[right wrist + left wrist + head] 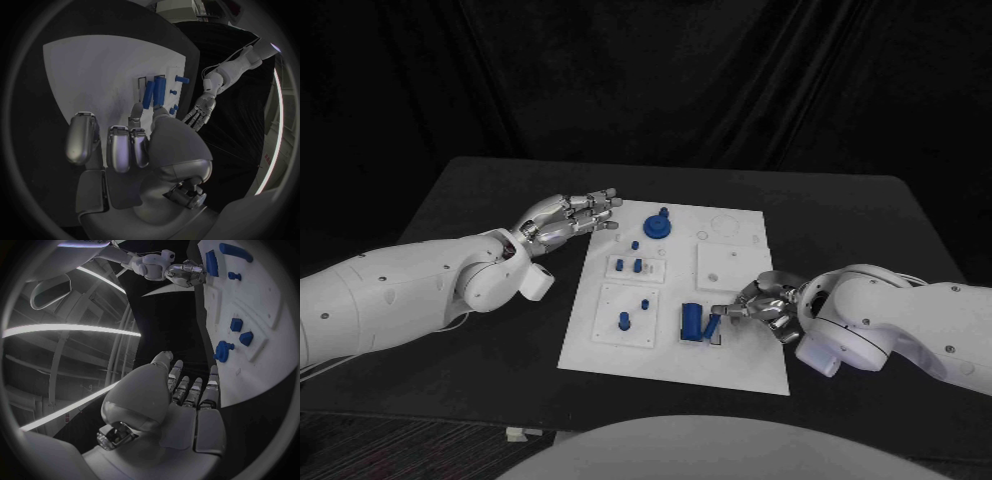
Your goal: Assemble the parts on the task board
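The white task board (733, 350) lies mid-table with several blue parts on it. A wide blue block (691, 321) stands near its front right, and a slim blue bar (713, 328) leans beside it. My right hand (764, 304) is at the board's right edge, its thumb and a fingertip pinching the bar's end; in the right wrist view the bar (149, 95) meets those fingertips (136, 108) next to the block (160, 90). My left hand (568, 217) hovers open, fingers stretched, over the board's far left corner, holding nothing. A blue round knob (658, 226) sits just beyond its fingertips.
Small blue pegs (625, 321) and two short blue pieces (627, 266) stand in white sub-plates on the board's left half. A raised white square plate (728, 268) lies behind my right hand. Black table (488, 330) surrounds the board.
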{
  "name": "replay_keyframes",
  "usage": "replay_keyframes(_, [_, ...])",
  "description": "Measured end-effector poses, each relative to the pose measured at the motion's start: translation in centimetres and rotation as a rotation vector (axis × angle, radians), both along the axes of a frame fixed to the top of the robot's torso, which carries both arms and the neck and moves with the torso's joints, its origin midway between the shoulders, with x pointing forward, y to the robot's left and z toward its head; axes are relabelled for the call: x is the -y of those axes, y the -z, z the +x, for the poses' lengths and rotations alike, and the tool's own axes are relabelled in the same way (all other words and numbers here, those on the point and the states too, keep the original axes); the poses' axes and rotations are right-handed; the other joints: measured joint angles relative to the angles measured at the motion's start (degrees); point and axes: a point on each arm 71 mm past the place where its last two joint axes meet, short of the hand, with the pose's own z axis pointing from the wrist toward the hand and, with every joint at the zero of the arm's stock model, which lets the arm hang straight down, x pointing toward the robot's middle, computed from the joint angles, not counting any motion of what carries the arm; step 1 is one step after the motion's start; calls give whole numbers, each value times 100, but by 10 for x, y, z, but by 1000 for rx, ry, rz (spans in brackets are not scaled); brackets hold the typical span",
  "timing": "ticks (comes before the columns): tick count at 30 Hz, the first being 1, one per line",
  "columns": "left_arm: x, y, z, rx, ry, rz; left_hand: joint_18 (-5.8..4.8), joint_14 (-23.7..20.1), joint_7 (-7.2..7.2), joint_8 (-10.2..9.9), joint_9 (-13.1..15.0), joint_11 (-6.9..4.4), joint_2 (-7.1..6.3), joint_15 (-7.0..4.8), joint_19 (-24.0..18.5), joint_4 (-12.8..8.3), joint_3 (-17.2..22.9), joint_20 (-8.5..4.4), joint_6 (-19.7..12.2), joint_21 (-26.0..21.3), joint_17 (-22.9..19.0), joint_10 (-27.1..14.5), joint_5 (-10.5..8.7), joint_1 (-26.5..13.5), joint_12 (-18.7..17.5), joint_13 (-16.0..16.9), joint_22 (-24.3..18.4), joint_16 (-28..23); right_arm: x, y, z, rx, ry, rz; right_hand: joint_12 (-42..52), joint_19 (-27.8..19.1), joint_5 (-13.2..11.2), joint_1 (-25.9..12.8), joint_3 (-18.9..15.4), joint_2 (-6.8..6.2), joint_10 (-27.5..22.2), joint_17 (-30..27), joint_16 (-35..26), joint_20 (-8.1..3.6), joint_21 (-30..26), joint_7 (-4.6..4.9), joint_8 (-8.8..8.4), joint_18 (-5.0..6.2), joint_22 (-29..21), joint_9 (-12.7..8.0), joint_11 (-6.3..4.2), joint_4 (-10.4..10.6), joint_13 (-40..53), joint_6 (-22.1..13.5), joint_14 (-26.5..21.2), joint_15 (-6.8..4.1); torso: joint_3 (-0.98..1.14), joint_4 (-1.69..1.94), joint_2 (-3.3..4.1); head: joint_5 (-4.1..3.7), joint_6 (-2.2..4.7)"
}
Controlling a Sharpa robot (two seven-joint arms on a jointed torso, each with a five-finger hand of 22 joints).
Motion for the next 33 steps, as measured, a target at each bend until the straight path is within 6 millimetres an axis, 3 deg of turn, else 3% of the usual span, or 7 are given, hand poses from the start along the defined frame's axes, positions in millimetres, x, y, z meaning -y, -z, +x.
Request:
replay_keyframes(5, [1,0,0,-1,1,0,0,0,21,0,0,0,0,0,0,16,16,0,21,0,0,0,0,0,5,0,0,0,-3,1,1,2,-21,-19,0,0,-171,-39,-22,39,0,0,0,0,0,0,24,0,0,50,0,56,0,0,0,0,0,3,1,-2,0])
replay_keyframes(21, [2,1,0,-4,5,0,0,0,21,24,-1,0,0,0,0,0,32,0,21,0,0,0,0,0,19,-1,-5,0,-12,3,4,-2,-66,-41,0,0,-197,-23,-22,95,-21,0,0,0,0,0,67,0,-1,96,-20,56,-1,0,0,0,-4,12,6,-14,0])
replay_keyframes(24, [2,1,0,-5,6,0,0,0,21,24,-1,-1,0,0,0,0,32,0,21,0,0,0,0,0,19,2,-5,0,-12,3,4,-2,-68,-43,0,0,-62,50,10,168,-21,0,0,0,0,-20,67,0,-1,123,-20,23,-1,-20,20,-20,-3,13,6,-14,0])
replay_keyframes(27, [2,1,1,-5,6,1,0,0,21,24,-1,5,0,0,0,0,32,0,21,0,0,6,0,0,19,4,-6,0,-13,3,5,-2,-69,-45,0,-21,237,144,59,240,0,0,0,-20,0,-26,67,0,2,146,-41,-25,0,-26,20,-20,-1,13,6,-12,0])
replay_keyframes(33, [2,1,1,-7,6,2,0,0,0,24,-2,18,0,0,0,0,31,0,42,0,0,18,0,0,19,3,-12,0,-14,4,5,-1,-71,-45,1,-21,764,338,145,258,0,0,0,-20,0,-53,-1,0,4,149,-41,-111,1,-52,3,-37,-1,7,5,-1,0])
